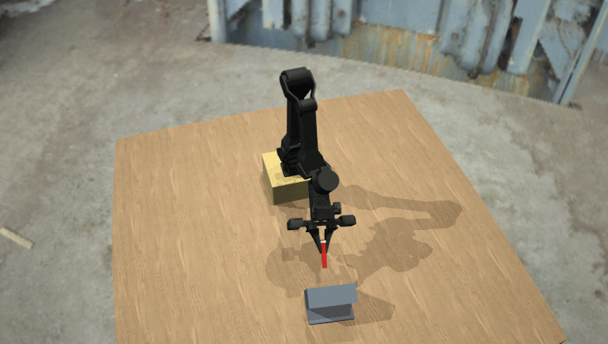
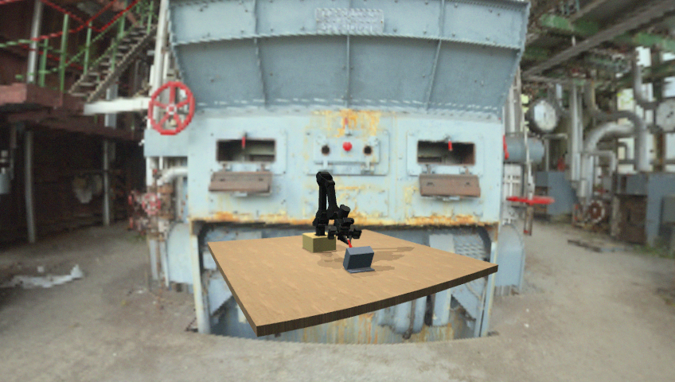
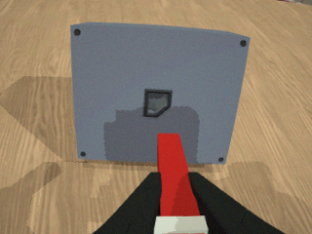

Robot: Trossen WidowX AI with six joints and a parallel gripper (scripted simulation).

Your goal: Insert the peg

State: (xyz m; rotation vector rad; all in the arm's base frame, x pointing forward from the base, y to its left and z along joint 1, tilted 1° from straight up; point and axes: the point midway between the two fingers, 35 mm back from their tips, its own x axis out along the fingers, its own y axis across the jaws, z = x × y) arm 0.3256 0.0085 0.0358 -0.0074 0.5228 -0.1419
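Observation:
My gripper [image 1: 323, 251] [image 3: 174, 181] is shut on the red peg [image 1: 324, 261] [image 2: 349, 243] [image 3: 172, 153], which has a pale top end. The peg is held tilted, its free end pointing toward the grey-blue sloped panel [image 1: 330, 296] [image 2: 360, 259] [image 3: 112, 68]. In the wrist view the panel's face shows one five-sided hole [image 3: 157, 102] with one cut corner at its lower right. The peg's free end appears below the hole and slightly to its right, apart from it. The shape of the peg's bottom end is hidden.
The arm stands on a yellow block [image 1: 290, 193] [image 2: 318, 243] at the back of the wooden table [image 1: 191, 255] [image 2: 284, 293]. The panel has a base plate [image 1: 330, 320] on its far side from the arm. Dark dots mark the face's corners. The arm's shadow falls across the table and the lower face.

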